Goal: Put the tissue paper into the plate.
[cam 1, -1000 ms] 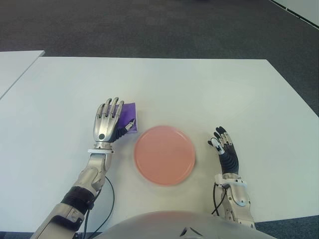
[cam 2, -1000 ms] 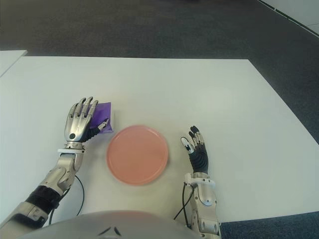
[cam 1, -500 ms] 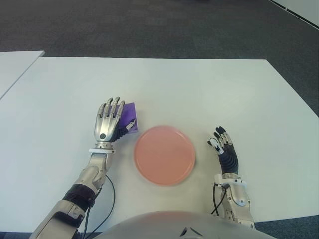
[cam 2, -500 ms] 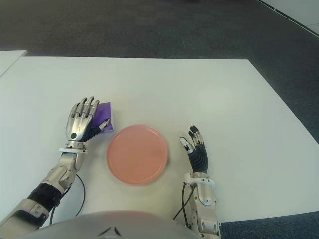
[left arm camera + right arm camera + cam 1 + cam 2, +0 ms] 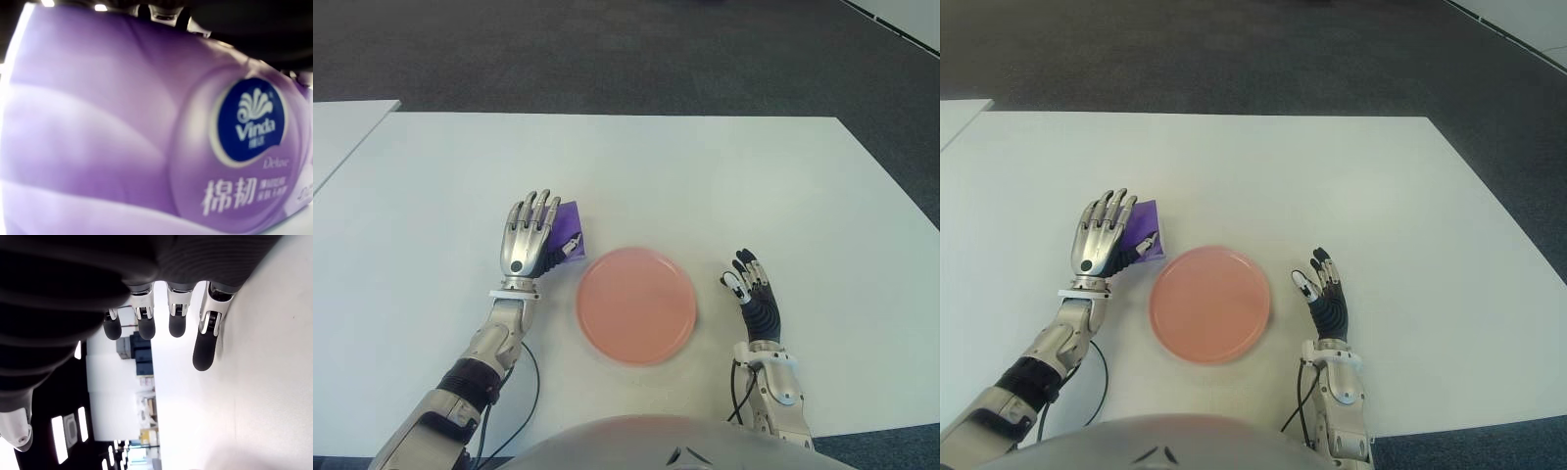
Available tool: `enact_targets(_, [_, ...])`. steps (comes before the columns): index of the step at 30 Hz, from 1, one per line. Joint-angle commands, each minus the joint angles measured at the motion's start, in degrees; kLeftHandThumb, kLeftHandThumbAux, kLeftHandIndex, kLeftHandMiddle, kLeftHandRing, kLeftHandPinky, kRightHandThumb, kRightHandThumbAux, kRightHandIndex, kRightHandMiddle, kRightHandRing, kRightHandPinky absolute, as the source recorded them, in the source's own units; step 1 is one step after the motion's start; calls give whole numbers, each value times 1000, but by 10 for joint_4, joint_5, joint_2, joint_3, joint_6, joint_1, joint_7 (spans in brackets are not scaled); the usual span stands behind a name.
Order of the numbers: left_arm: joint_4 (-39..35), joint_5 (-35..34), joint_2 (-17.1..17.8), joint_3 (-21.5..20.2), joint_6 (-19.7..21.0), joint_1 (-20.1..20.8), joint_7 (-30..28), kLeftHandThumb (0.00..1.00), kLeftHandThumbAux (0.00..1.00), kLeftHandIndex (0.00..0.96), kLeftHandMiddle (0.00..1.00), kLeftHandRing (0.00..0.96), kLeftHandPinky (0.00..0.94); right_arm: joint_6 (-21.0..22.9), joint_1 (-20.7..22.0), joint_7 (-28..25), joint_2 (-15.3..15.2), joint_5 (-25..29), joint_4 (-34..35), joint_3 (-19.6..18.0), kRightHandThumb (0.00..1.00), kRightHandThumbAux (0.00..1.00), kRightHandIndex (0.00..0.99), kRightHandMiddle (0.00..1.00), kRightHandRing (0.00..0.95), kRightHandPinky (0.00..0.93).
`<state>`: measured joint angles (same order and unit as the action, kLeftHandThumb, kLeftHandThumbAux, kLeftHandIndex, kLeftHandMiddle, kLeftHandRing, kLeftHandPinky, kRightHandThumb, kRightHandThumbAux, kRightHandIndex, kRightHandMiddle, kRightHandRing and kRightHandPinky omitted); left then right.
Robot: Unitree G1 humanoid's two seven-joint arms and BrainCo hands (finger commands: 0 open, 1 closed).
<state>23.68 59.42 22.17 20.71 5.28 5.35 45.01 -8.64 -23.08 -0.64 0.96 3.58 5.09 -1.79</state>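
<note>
A purple tissue pack point(image 5: 571, 223) lies on the white table point(image 5: 705, 176), just left of the pink plate point(image 5: 636, 305). My left hand point(image 5: 530, 235) is spread flat over the pack's left part, fingers straight, thumb against its near edge. Up close, the left wrist view is filled by the tissue pack point(image 5: 146, 122) with its blue logo. My right hand point(image 5: 752, 289) shows to the right of the plate, fingers point(image 5: 204, 345) straight and relaxed, holding nothing.
A second white table point(image 5: 342, 127) stands at the far left across a gap. Dark carpet lies beyond the table's far edge. A black cable point(image 5: 530, 392) trails along my left forearm near the front edge.
My left hand has crept slightly forward and to the right over the tissue pack. The plate and my right hand have stayed put.
</note>
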Motion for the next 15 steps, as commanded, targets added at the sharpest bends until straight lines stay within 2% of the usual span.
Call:
enact_targets(1, [15, -7, 4, 5, 0, 1, 2, 275, 95, 0, 0, 0, 0, 41, -28, 3, 1, -9, -34, 6, 347, 538, 0, 9, 0, 0])
enact_targets(4, [21, -11, 4, 6, -1, 3, 2, 281, 94, 0, 0, 0, 0, 40, -29, 5, -1, -13, -33, 8, 330, 550, 0, 13, 0, 0])
enact_targets(9, [75, -19, -5, 13, -9, 28, 17, 278, 101, 0, 0, 0, 0, 40, -31, 3, 2, -8, -28, 7, 317, 552, 0, 16, 0, 0])
enact_targets(15, [140, -31, -14, 22, -14, 54, 19, 257, 115, 0, 0, 0, 0, 45, -29, 1, 7, 5, -27, 5, 354, 528, 0, 11, 0, 0])
